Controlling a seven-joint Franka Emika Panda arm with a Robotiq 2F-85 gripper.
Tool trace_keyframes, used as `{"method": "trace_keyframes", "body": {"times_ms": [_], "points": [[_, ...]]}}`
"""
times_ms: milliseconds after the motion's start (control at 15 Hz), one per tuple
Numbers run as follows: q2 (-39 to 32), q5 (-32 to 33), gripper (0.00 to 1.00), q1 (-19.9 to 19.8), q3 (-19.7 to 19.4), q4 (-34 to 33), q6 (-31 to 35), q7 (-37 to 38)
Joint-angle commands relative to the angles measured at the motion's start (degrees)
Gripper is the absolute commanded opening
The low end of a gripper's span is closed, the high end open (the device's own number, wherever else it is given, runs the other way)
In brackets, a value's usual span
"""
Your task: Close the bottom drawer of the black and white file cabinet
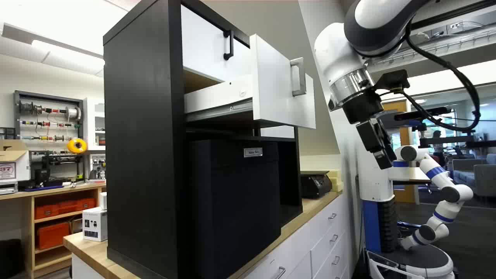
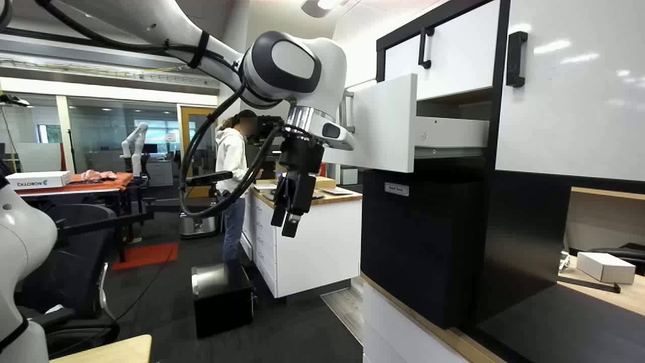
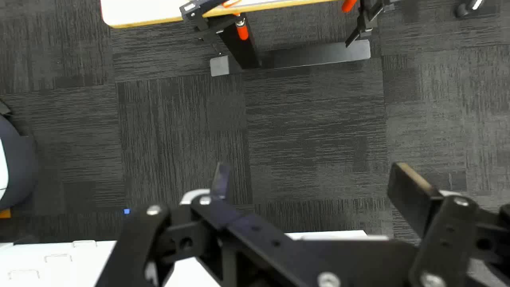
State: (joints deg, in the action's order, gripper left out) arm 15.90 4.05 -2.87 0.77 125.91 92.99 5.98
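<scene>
Found the bottom drawer (image 1: 275, 93) pulled well out of the file cabinet (image 1: 141, 135), below the upper drawer (image 1: 209, 42) and above a labelled black box (image 1: 240, 201), so not yet closed. Noted a metal rail (image 1: 228, 109) under its side, presumably fitted for sliding straight back. Saw the cabinet standing on a wooden counter (image 1: 87, 247), likely to lift its drawers to a workable height. Held the gripper (image 3: 314, 179) with fingers (image 3: 410, 195) spread wide and nothing between them, pointing down over the carpet (image 3: 179, 119), in front of the drawer and apart from it. Took that gap as room for lining up a push. Saw the gripper lower than the handle (image 1: 302, 79) in both exterior views, so guessed at a need to raise it. Feared a snag on the handle from fingers so spread.
</scene>
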Motion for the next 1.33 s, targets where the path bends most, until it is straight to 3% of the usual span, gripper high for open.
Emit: {"method": "trace_keyframes", "body": {"times_ms": [0,600,1267], "points": [[-0.03,0.09,1.0,0.44,-0.41,-0.08,-0.08,0.07],[1.02,0.63,1.0,0.49,-0.2,0.46,1.12,0.61],[8.38,-0.06,1.0,0.0,-1.04,5.75,10.48,0.94]]}}
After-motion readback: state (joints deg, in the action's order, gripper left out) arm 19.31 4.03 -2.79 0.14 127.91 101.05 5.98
